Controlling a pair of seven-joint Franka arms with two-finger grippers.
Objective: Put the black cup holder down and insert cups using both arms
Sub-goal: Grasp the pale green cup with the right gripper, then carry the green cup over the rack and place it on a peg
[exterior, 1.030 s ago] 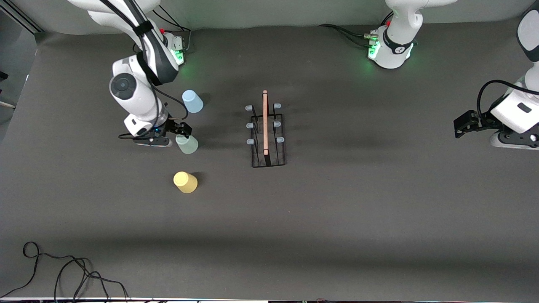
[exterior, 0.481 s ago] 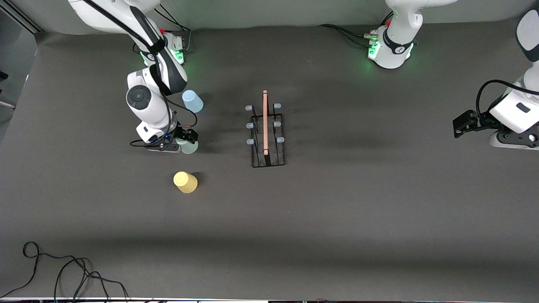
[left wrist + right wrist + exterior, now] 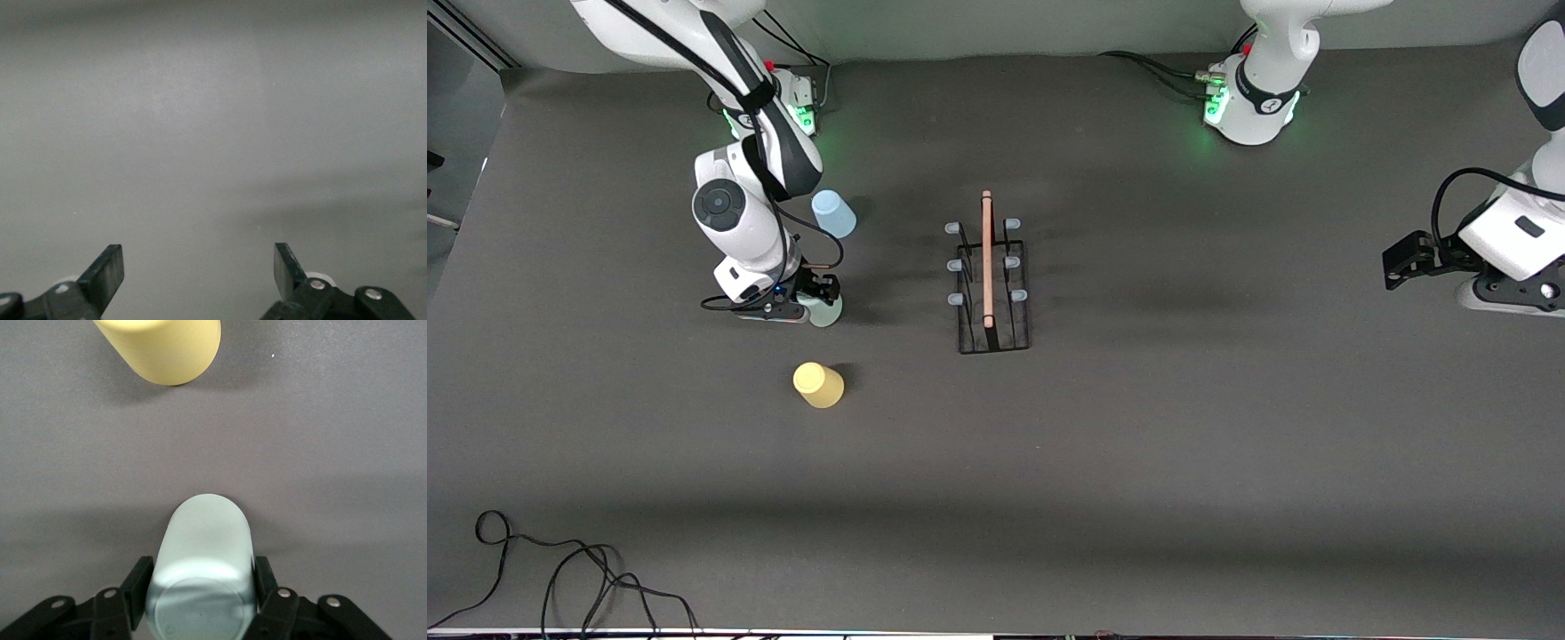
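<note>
Dark grey matting covers the whole surface, with a tangle of black cable (image 3: pixel 560 578) lying at its near edge toward the right arm's end. From the front, the black cup holder (image 3: pixel 991 284) stands near the middle, its wooden rod (image 3: pixel 987 258) and so its long axis running from the near edge toward the robots' bases, six blue-tipped pegs in two rows of three, all bare. Three cups stand toward the right arm's end: the pale blue cup (image 3: pixel 833 213) farthest from the front camera, the yellow cup (image 3: pixel 817 385) nearest, the pale green cup (image 3: pixel 822 310) between them. The right gripper (image 3: pixel 818 298) is down on the green cup, jaws closed around it, with the holder beside it toward the left arm's end of the surface; I would judge a lift and a sideways carry to the nearest row of pegs comes next. The left gripper (image 3: pixel 1396 264) hangs well off at its own end, waiting, much farther from the cups than its partner. Through the left wrist camera only bare matting shows past the left gripper's spread, empty jaws. Through the right wrist camera the green cup (image 3: pixel 203 567) sits squeezed between the two fingers (image 3: pixel 137 587), flat base up toward the lens, and the yellow cup (image 3: pixel 163 350) stands apart from it.
</note>
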